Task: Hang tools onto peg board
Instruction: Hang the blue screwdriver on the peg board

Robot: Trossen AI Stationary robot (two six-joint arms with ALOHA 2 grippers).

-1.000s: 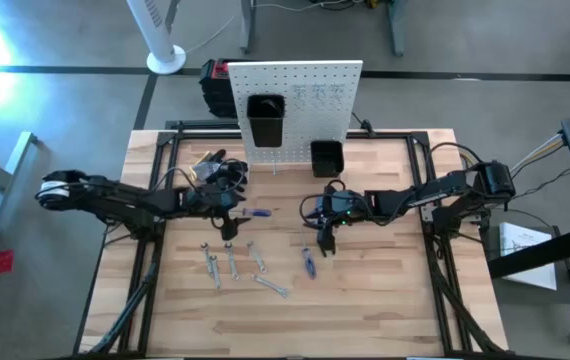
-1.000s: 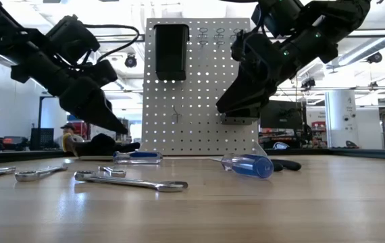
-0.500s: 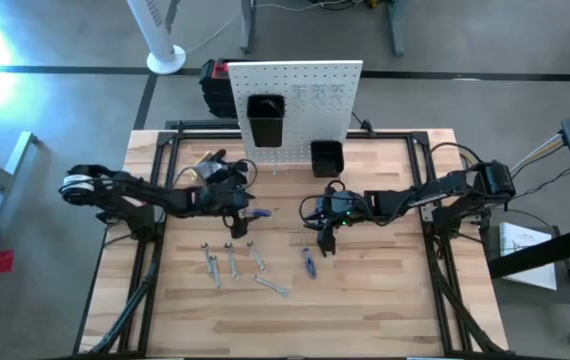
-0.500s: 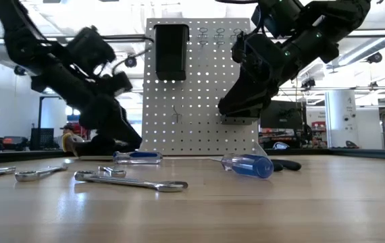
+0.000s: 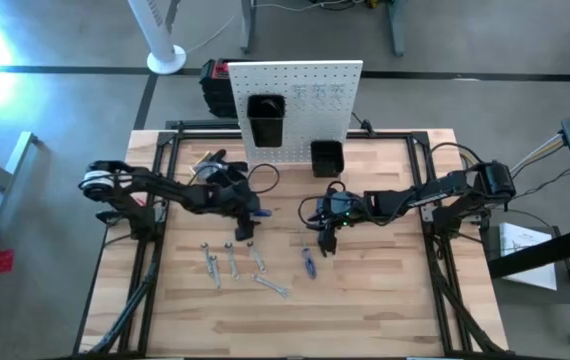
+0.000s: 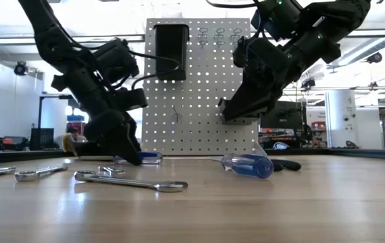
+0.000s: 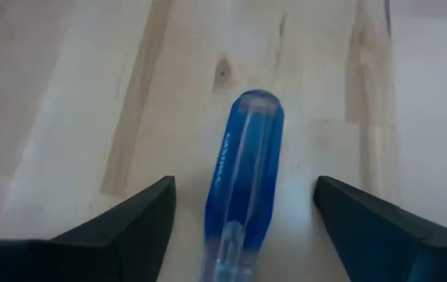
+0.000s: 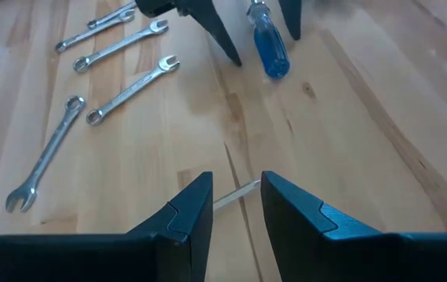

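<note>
Blue-handled screwdriver [image 7: 243,180] now sits between the lowered left gripper's [image 7: 243,227] wide-open jaws.

Glossy clear-blue plastic screwdriver [image 7: 243,180]; matt wood table [image 7: 67,117]; shiny metal wrenches [image 8: 90,86].

We reach our left arm in from nine o'clock, its left gripper [image 5: 247,226] tipped down near the counter's centre with the fingers [image 7: 129,227] spread wide apart. Our right arm stretches in from three o'clock, its right gripper [image 5: 326,245] angled downward, the fingers [image 8: 180,215] parted only narrowly, gripping nothing.
</note>
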